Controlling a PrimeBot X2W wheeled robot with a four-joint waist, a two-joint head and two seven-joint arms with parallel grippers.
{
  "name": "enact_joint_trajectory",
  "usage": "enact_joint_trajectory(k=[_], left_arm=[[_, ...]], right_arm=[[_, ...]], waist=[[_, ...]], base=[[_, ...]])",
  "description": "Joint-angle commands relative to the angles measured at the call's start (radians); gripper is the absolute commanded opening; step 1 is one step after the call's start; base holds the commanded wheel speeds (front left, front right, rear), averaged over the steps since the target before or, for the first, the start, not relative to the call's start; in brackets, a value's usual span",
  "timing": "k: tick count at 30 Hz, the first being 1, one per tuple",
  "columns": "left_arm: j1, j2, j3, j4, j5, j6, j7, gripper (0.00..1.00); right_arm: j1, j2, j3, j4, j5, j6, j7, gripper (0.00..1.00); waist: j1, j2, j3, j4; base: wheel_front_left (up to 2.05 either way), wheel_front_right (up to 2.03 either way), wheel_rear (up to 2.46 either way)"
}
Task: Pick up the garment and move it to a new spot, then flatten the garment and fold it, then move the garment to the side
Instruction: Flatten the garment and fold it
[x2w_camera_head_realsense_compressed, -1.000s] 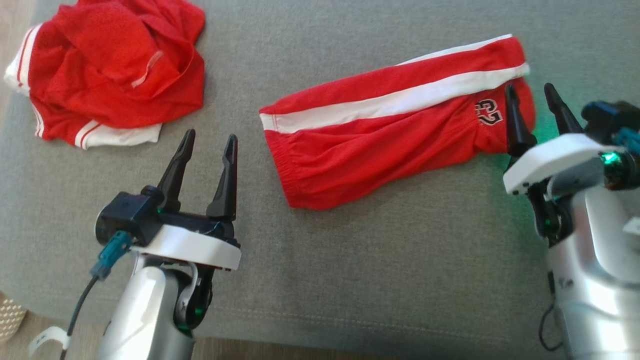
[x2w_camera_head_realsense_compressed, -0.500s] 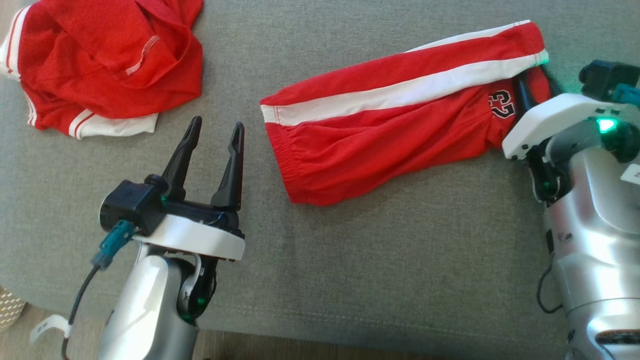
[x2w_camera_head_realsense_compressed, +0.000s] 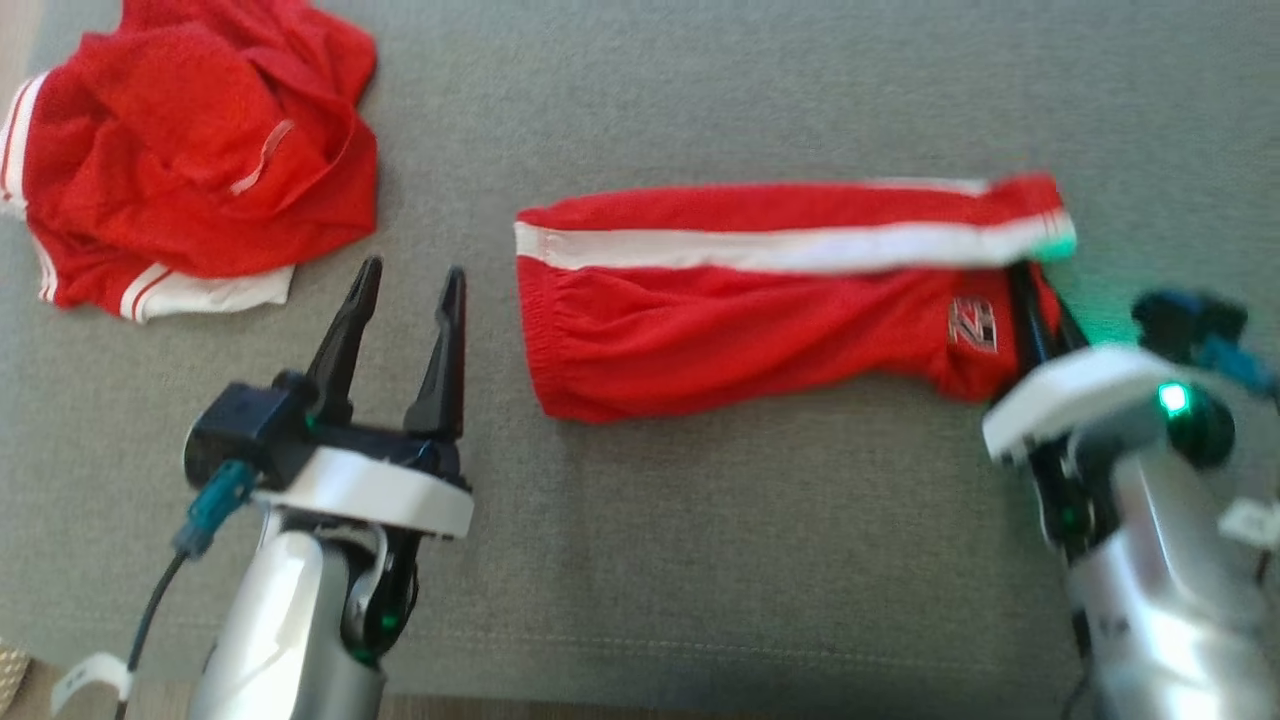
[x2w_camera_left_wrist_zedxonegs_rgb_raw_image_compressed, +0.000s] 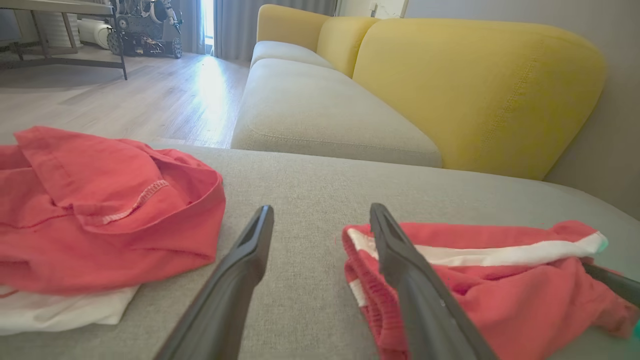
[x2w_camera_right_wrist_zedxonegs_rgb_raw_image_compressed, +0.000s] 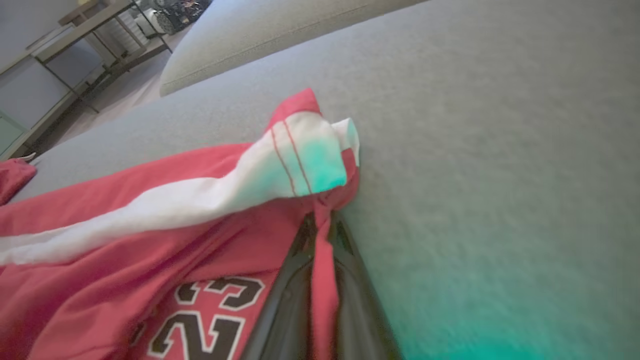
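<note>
The garment (x2w_camera_head_realsense_compressed: 740, 330) is a pair of red shorts with a white side stripe and a "23" print, lying stretched across the grey sofa cushion (x2w_camera_head_realsense_compressed: 700, 560). My right gripper (x2w_camera_head_realsense_compressed: 1030, 290) is shut on the hem corner at its right end; in the right wrist view the red cloth (x2w_camera_right_wrist_zedxonegs_rgb_raw_image_compressed: 125, 250) is pinched between the two dark fingers (x2w_camera_right_wrist_zedxonegs_rgb_raw_image_compressed: 320, 222). My left gripper (x2w_camera_head_realsense_compressed: 410, 275) stands open just left of the waistband, touching nothing. In the left wrist view its fingers (x2w_camera_left_wrist_zedxonegs_rgb_raw_image_compressed: 320, 210) frame bare cushion, with the shorts (x2w_camera_left_wrist_zedxonegs_rgb_raw_image_compressed: 500, 285) beside the right finger.
A second crumpled red and white garment (x2w_camera_head_realsense_compressed: 190, 160) lies at the far left of the cushion (x2w_camera_left_wrist_zedxonegs_rgb_raw_image_compressed: 100, 210). Yellow backrests (x2w_camera_left_wrist_zedxonegs_rgb_raw_image_compressed: 475, 90) and another grey seat stand beyond. The cushion's front edge runs just behind my wrists.
My right gripper has shut on the shorts' hem corner and drawn that end toward me, so the shorts now lie level. The left gripper stays open. The head camera has shifted.
</note>
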Motion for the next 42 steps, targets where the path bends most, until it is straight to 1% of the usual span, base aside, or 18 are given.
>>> enact_joint_trajectory(k=[1, 5, 8, 15, 19, 20, 25, 27, 29, 30, 31, 34, 39, 42], left_arm=[[0.007, 0.006, 0.043, -0.028, 0.011, 0.001, -0.012, 1.0], [0.033, 0.006, 0.052, -0.029, 0.013, 0.003, -0.012, 1.0], [0.046, 0.006, 0.056, -0.031, 0.013, 0.005, -0.012, 1.0], [0.048, 0.005, 0.053, -0.022, 0.01, 0.0, -0.012, 1.0], [0.059, 0.005, 0.054, -0.016, 0.009, 0.002, -0.012, 1.0], [0.059, 0.005, 0.054, -0.016, 0.009, 0.002, -0.012, 1.0], [0.073, 0.005, 0.048, -0.009, 0.006, 0.008, -0.012, 1.0], [0.077, 0.005, 0.042, -0.007, 0.004, 0.01, -0.012, 1.0], [0.079, 0.004, 0.032, -0.004, 0.0, 0.011, -0.012, 1.0], [0.078, 0.004, 0.021, -0.001, -0.005, 0.011, -0.012, 1.0], [0.078, 0.004, 0.021, -0.001, -0.005, 0.011, -0.012, 1.0], [0.075, 0.004, 0.006, -0.001, -0.012, 0.014, -0.012, 1.0], [0.066, 0.004, -0.019, 0.001, -0.025, 0.016, -0.012, 1.0], [0.06, 0.003, -0.027, 0.002, -0.034, 0.018, -0.012, 1.0]], right_arm=[[0.043, 0.009, 0.01, -0.044, 0.005, -0.001, -0.002, 0.0], [0.139, 0.011, -0.024, -0.137, 0.008, -0.001, 0.016, 0.0], [0.183, 0.016, -0.045, -0.195, 0.009, -0.001, 0.042, 0.0], [0.22, 0.024, -0.089, -0.277, 0.018, -0.001, 0.076, 0.0], [0.224, 0.03, -0.073, -0.36, 0.044, -0.001, 0.118, 0.0], [0.224, 0.03, -0.073, -0.36, 0.044, -0.001, 0.118, 0.0], [0.204, 0.036, 0.02, -0.483, 0.111, -0.001, 0.221, 0.0], [0.184, 0.038, 0.071, -0.512, 0.138, -0.001, 0.252, 0.0], [0.162, 0.038, 0.128, -0.518, 0.189, -0.001, 0.265, 0.0], [0.135, 0.038, 0.188, -0.505, 0.239, -0.001, 0.258, 0.0], [0.135, 0.038, 0.188, -0.505, 0.239, -0.001, 0.258, 0.0], [0.084, 0.039, 0.272, -0.453, 0.325, -0.001, 0.218, 0.0], [-0.015, 0.039, 0.43, -0.318, 0.462, -0.001, 0.125, 0.0], [-0.069, 0.039, 0.527, -0.234, 0.516, -0.001, 0.072, 0.0]], waist=[[0.0, 0.0, -0.018, -0.017], [0.0, 0.0, -0.041, -0.034], [0.0, 0.0, -0.049, -0.042], [0.0, 0.0, -0.064, -0.038], [0.0, 0.0, -0.09, -0.036], [0.0, 0.0, -0.09, -0.036], [0.0, 0.0, -0.129, -0.029], [0.0, 0.0, -0.143, -0.022], [0.0, 0.0, -0.154, -0.01], [0.0, 0.0, -0.161, 0.007], [0.0, 0.0, -0.161, 0.007], [0.0, 0.0, -0.161, 0.037], [0.0, 0.0, -0.149, 0.089], [0.0, 0.0, -0.135, 0.111]], base=[[0.0, 0.0, 0.0], [0.0, 0.0, 0.0], [0.0, 0.0, 0.0], [0.0, 0.0, 0.0], [0.0, 0.0, 0.0], [0.0, 0.0, 0.0], [0.0, 0.0, 0.0], [0.0, 0.0, 0.0], [0.0, 0.0, 0.0], [0.0, 0.0, 0.0], [0.0, 0.0, 0.0], [0.0, 0.0, 0.0], [0.0, 0.0, 0.0], [0.0, 0.0, 0.0]])
